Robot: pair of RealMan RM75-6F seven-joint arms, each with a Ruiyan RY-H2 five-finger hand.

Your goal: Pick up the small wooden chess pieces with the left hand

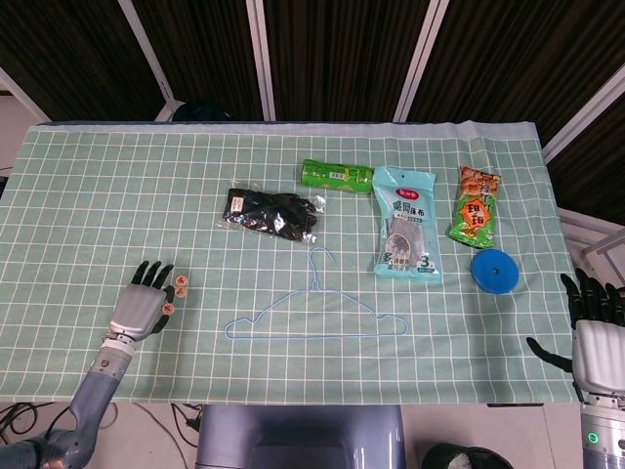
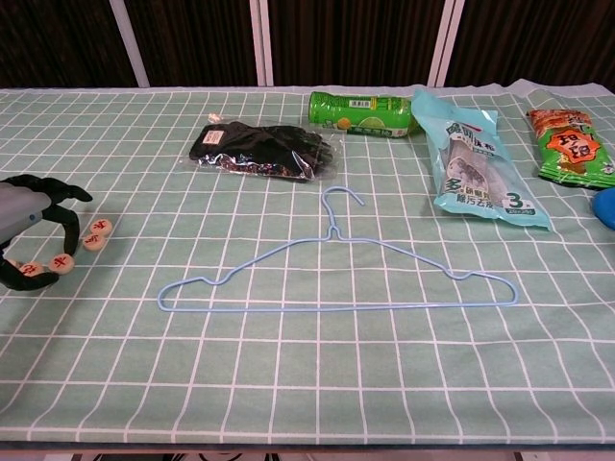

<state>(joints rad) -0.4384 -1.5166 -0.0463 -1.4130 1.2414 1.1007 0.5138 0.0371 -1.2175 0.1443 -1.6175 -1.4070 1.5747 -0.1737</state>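
Desk (image 1: pixel 88 195) near your left edge, left hand (image 2: pixel 24 226) curled around chess pieces (image 2: pixel 64 261), grip uncertain, hanger (image 2: pixel 336 279) well apart, right hand (image 1: pixel 591 332) open off right edge.

A light blue wire hanger (image 2: pixel 336 269) lay on the checked green surface (image 2: pixel 288 375), right of the left hand. Beyond it sat a black packet of gloves (image 2: pixel 264 149), a green bottle (image 2: pixel 360 112) on its side, a pale blue pouch (image 2: pixel 473 165), a snack bag (image 2: pixel 572 144) and a blue disc (image 1: pixel 492 271).

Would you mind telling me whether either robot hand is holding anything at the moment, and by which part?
It cannot be told: the left robot hand curls around the chess pieces lying on the tablecloth. The right robot hand holds nothing.
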